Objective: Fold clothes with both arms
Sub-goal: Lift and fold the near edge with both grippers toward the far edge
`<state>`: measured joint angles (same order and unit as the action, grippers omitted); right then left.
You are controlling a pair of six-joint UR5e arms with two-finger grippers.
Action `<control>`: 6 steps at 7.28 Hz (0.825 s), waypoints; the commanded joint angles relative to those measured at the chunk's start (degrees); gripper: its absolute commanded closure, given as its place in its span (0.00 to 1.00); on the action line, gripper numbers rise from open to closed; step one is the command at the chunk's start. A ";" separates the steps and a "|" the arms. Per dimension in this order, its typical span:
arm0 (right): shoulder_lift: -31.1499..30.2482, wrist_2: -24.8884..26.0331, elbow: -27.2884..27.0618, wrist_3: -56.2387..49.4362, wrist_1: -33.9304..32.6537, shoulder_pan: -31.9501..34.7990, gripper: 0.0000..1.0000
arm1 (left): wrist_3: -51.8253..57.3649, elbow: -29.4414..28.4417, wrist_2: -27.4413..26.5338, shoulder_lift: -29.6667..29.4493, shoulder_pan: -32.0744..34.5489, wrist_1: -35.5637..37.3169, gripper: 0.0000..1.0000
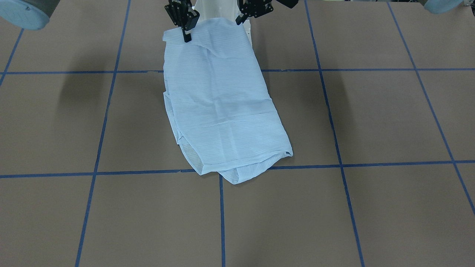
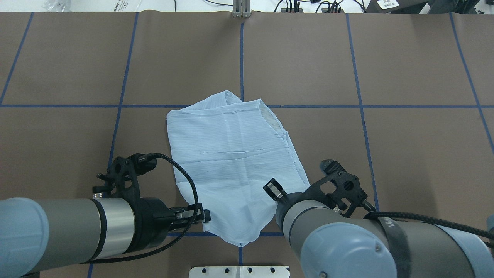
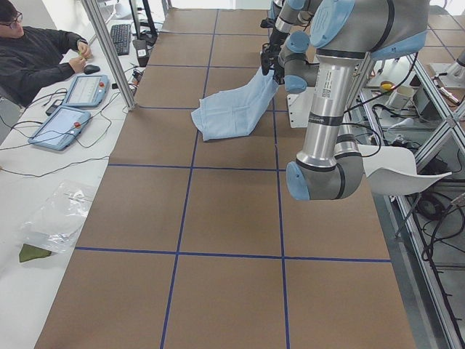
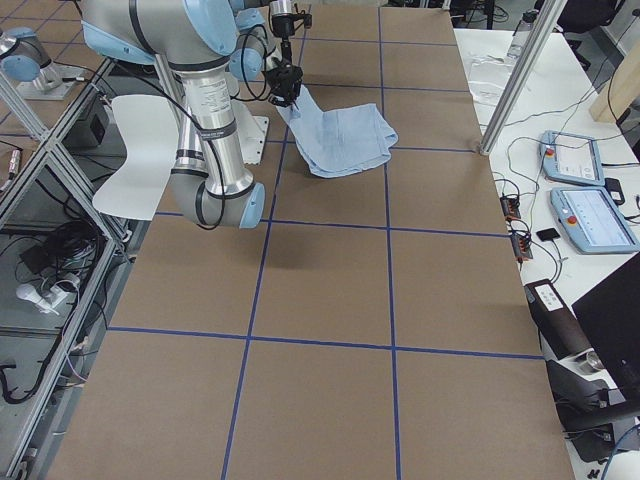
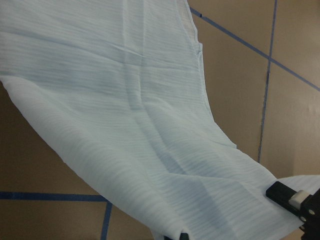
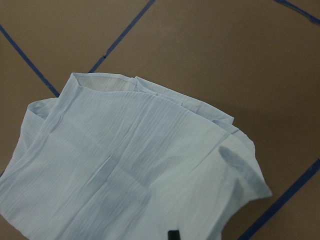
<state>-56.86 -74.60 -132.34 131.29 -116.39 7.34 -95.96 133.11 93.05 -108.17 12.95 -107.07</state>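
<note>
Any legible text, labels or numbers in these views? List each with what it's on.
No text reads clearly.
Black strap on right arm: white letters, illegible.
Sticker on left arm: too small.
Papers at top of overhead view: blurred.
Shirt: none visible.

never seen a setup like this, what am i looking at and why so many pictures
These are two robot arms, a left arm and a right arm, at a brown table marked with blue tape lines. Each ends in a black claw. One picture looks down from behind the robot, one faces it from across the table, two look along the table from its ends, two come from wrist cameras. A light-blue shirt, folded narrow, lies on the table. The left claw and the right claw each pinch a corner of the edge nearest the robot, held off the table.
</note>
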 commanded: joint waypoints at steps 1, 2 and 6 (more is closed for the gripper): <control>4.72 0.77 8.21 -4.18 2.54 4.67 1.00 | 2.86 -4.86 0.20 -0.55 5.82 0.28 1.00; 4.92 0.77 12.59 -6.47 8.22 7.74 1.00 | 6.19 -6.88 0.28 -0.64 10.12 0.37 1.00; 14.64 0.33 40.40 -16.15 26.68 17.86 1.00 | 14.73 -26.52 -0.06 -7.83 21.05 0.11 1.00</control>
<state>-46.39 -74.03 -102.63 117.01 -95.79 22.27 -83.47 114.18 93.33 -113.53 31.79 -106.41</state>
